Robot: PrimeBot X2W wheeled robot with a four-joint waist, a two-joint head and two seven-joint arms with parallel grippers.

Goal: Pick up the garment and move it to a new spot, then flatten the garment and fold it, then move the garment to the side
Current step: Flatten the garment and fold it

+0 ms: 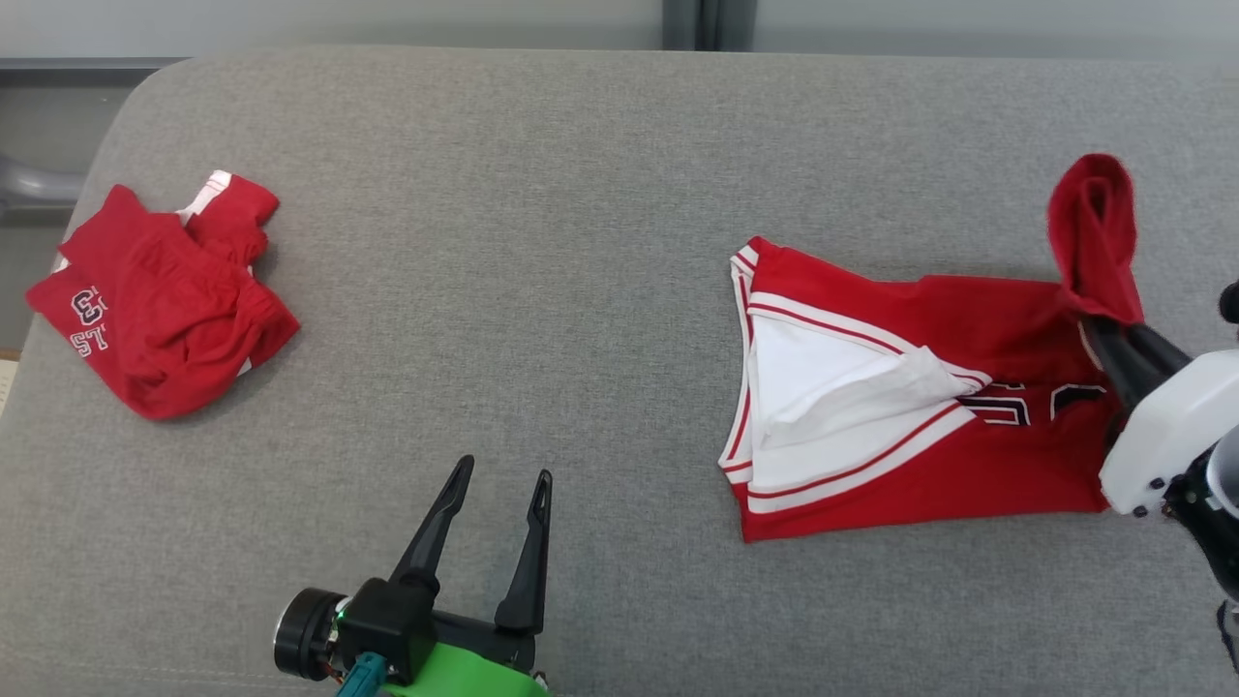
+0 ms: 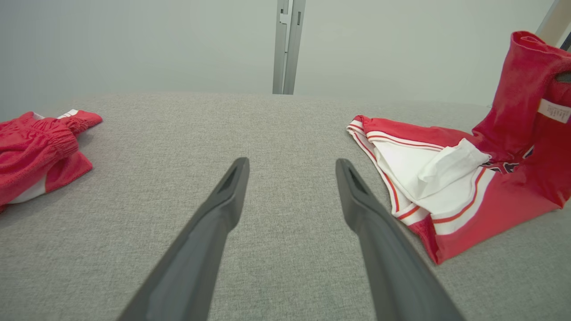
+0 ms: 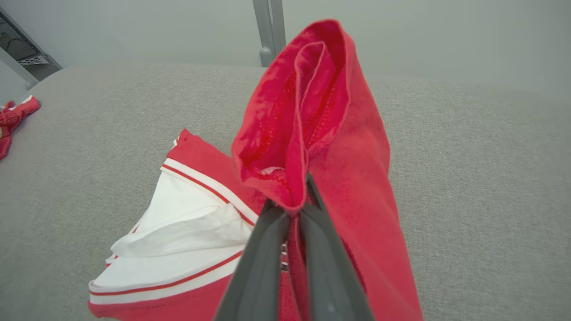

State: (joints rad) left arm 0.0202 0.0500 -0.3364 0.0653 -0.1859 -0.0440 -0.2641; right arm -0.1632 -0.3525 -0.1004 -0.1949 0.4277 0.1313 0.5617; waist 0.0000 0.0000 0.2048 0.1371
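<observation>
Red mesh garment point(image 1: 968, 310), white-trimmed, on grey woven table point(image 1: 581, 194).
Right gripper point(image 1: 1092, 327) pinching raised fold, perhaps a strap; left gripper point(image 1: 503, 476) spread wide, empty.

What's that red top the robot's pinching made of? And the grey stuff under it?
Red top: probably soft sports mesh, matte; tiny holes show inside the raised fold. Grey surface: looks like woven upholstery cloth, with a speckled, slightly fuzzy weave.
</observation>
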